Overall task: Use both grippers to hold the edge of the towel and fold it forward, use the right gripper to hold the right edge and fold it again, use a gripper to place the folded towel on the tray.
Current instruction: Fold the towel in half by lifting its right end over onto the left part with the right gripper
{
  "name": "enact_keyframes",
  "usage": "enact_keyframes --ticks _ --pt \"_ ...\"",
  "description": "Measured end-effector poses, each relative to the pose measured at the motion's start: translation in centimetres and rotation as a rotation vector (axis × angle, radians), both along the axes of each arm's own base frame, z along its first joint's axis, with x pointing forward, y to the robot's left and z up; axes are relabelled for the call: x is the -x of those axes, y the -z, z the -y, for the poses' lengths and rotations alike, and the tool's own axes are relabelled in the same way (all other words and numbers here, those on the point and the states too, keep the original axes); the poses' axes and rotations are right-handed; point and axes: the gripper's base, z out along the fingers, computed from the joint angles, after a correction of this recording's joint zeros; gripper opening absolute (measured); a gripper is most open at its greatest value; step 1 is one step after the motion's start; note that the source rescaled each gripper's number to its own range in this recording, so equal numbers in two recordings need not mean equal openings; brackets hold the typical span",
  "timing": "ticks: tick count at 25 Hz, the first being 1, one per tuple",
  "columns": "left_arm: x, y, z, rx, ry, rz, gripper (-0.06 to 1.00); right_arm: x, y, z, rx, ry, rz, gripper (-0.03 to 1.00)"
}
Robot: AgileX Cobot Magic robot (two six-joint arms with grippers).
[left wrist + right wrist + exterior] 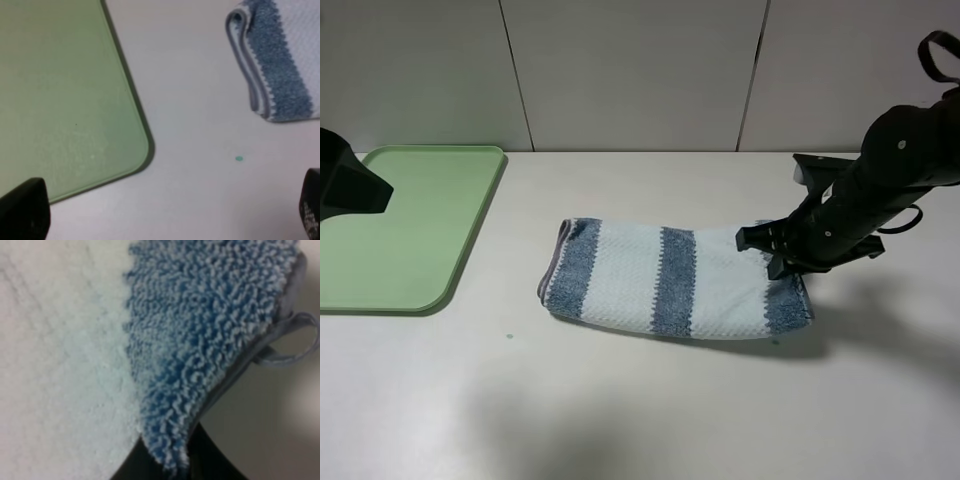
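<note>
The towel (660, 280), white with blue stripes, lies folded once on the table's middle. My right gripper (775, 255) is at its right edge. In the right wrist view the towel's blue stripe (200, 340) runs down between the dark fingers (210, 460), which are shut on that edge. My left gripper (350, 185) hangs over the green tray (410, 230) at the far left. It is open and empty, with both fingertips (25, 210) wide apart in the left wrist view. The towel's left end (280, 65) and the tray's corner (60, 90) show there too.
The white table (620, 400) carries only the towel and the tray. A small green speck (239, 159) lies on the table between them. A pale panelled wall (640, 70) stands behind the table.
</note>
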Motion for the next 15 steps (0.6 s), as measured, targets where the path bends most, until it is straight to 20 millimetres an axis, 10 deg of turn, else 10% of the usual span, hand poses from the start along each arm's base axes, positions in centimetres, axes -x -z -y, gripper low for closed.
enact_keyframes --ticks 15 --pt "0.0 0.0 0.0 0.000 0.000 0.000 1.00 -1.1 -5.8 2.6 0.128 -0.038 -0.058 0.05"
